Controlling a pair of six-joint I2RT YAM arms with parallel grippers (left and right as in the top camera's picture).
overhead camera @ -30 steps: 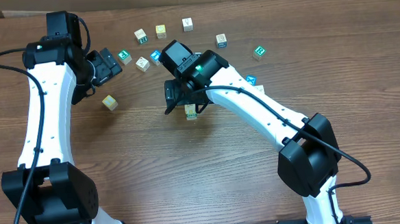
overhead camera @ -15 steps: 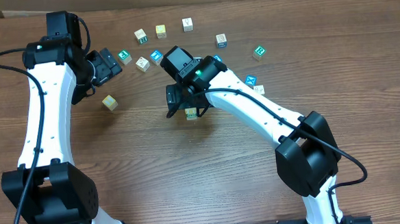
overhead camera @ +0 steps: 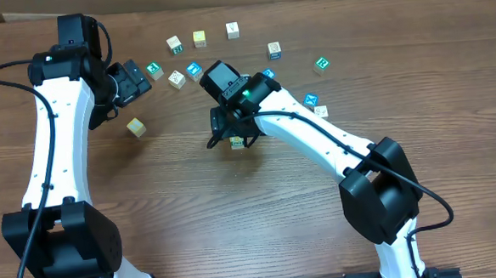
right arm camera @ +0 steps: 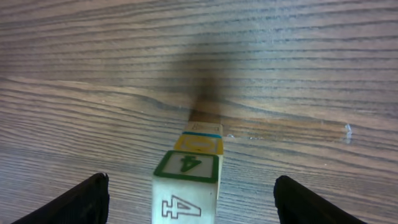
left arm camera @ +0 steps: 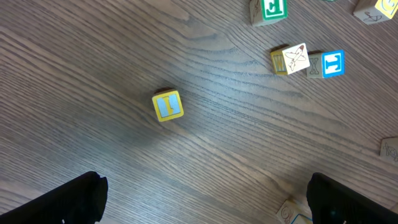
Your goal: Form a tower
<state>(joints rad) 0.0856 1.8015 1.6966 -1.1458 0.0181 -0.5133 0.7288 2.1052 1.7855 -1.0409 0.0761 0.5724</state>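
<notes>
- Wooden alphabet cubes, pale with green, yellow and blue print, form the one-cube-wide tower [right arm camera: 186,177]. It stands near the middle of the brown wood-grain worktop [right arm camera: 298,74], with a green-bordered 4 on its top cube.
- Right arm's black fingers [right arm camera: 87,199] straddle the tower's top, spread wide and touching nothing.
- Left arm's black fingers [left arm camera: 81,199] hang fully spread and empty near a loose yellow cube with a blue face [left arm camera: 168,106].
- Stacking looks part-way done. The next move likely calls for lowering the right arm further, then closing its fingers on the stack.

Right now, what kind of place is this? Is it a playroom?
Probably a robot lab workbench, not a playroom. A white left arm and right arm are set up at a wooden table. Loose alphabet cubes lie around a small tower of stacked ones.
</notes>
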